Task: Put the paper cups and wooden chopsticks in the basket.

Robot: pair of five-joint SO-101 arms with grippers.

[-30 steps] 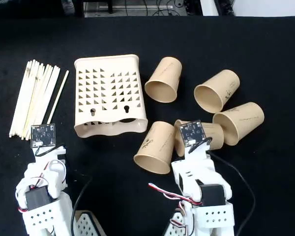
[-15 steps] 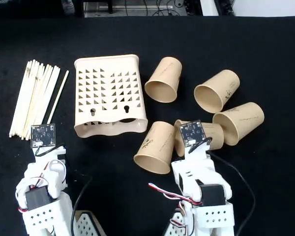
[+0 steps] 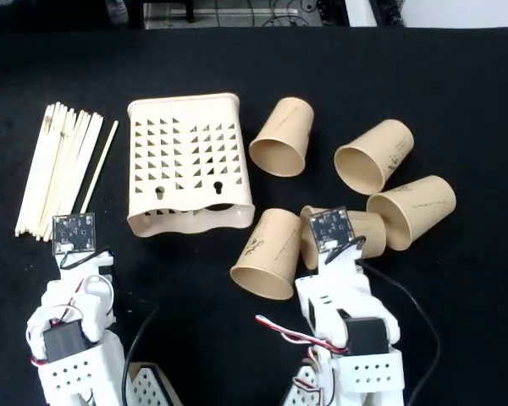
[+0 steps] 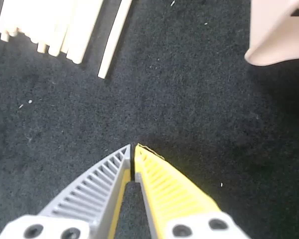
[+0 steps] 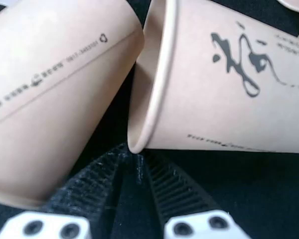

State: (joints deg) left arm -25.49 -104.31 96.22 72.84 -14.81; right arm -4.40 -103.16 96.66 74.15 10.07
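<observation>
Far on the left, the wooden chopsticks [image 3: 61, 169] lay in a loose bunch on the black table [image 3: 474, 93], and one stick lay a little apart from the rest. From the left wrist I saw only their near ends; the rest was cut off. The left gripper [image 4: 133, 148] sat just short of those ends, its grey and yellow tips pressed together with nothing between them. From above, the small camera board on the arm covered it.

Next came the basket [image 3: 189, 165], lying flat on the table with its holes facing up, near the sticks but not touching them. I could not see inside it.

To the right of it, five paper cups [image 3: 282, 137] lay on their sides, all outside the basket. One cup [image 3: 371, 230] was half hidden under the right arm's camera board. The right gripper [image 5: 133, 155] sat low between two cups, right at one cup's rim. Its black tips were hard to see against the dark table, but they looked drawn close together and held nothing.
</observation>
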